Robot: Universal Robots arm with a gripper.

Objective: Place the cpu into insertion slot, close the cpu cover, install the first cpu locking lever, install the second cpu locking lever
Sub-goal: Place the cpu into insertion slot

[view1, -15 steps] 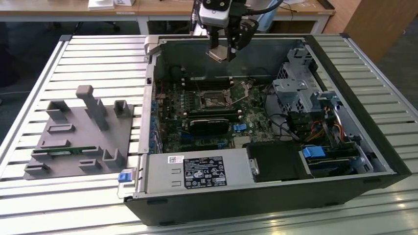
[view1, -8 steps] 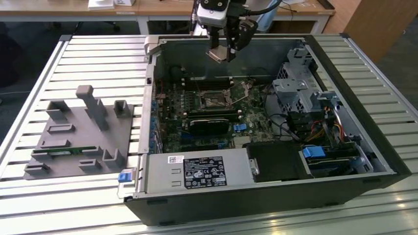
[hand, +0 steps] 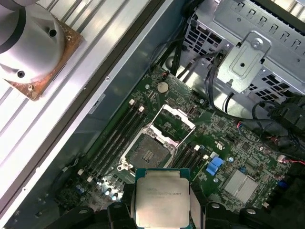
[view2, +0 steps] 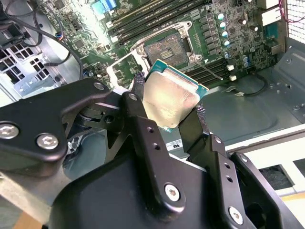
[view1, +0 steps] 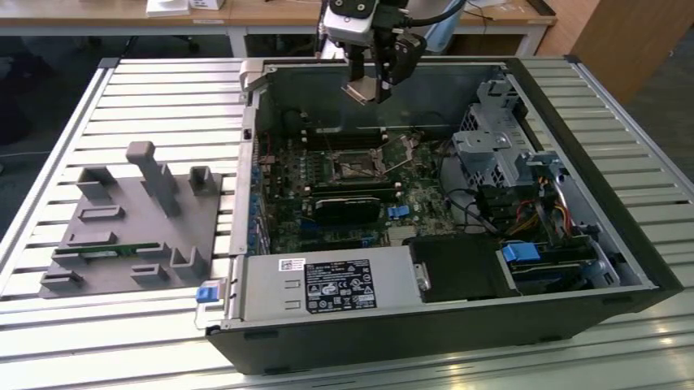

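Observation:
My gripper (view1: 369, 88) hangs above the back of the open computer case, shut on the cpu (view1: 362, 91). The cpu (view2: 169, 102) is a flat silvery square with a green edge, pinched on two opposite sides by the black fingers (view2: 193, 129). It also shows from above as the cpu (hand: 162, 195), still high over the motherboard. Below it lies the insertion slot (hand: 150, 155), bare and dark in its metal rim. The cpu cover (hand: 171, 119) is swung up and open beside the slot. The slot (view1: 353, 169) sits mid-board, and the cover (view2: 121, 70) stands next to the slot (view2: 167, 47).
A silver power supply (view1: 325, 284) fills the case's near side and a metal drive cage (view1: 488, 146) with cables stands at the exterior view's right. Memory slots (hand: 112, 138) flank the socket. A grey fixture (view1: 130, 219) rests on the slatted table at the exterior view's left.

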